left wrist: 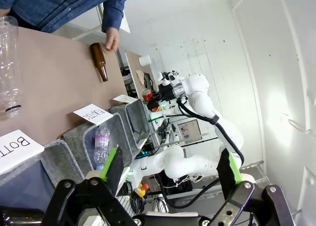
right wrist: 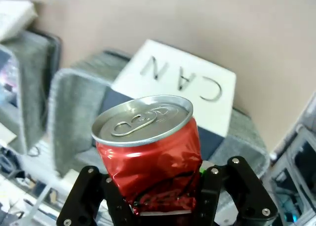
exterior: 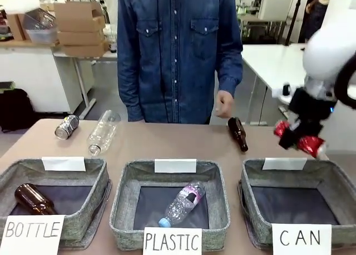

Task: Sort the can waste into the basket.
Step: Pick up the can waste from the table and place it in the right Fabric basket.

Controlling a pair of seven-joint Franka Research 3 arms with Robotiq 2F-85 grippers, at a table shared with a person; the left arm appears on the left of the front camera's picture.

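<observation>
Bench [exterior: 183, 141]: we see a plain brown top.
BOTTLE basket [exterior: 11, 174]: near left; a brown glass bottle [exterior: 34, 199] lies inside.
PLASTIC basket [exterior: 123, 188]: near middle; a blue-capped plastic bottle [exterior: 181, 204] lies inside.
Loose clear bottle [exterior: 103, 131]: on its side, far left.
Loose brown bottle [exterior: 238, 133]: we find it lying right of centre.
Behind: denim shirt [exterior: 178, 49], cardboard boxes [exterior: 80, 27].
</observation>
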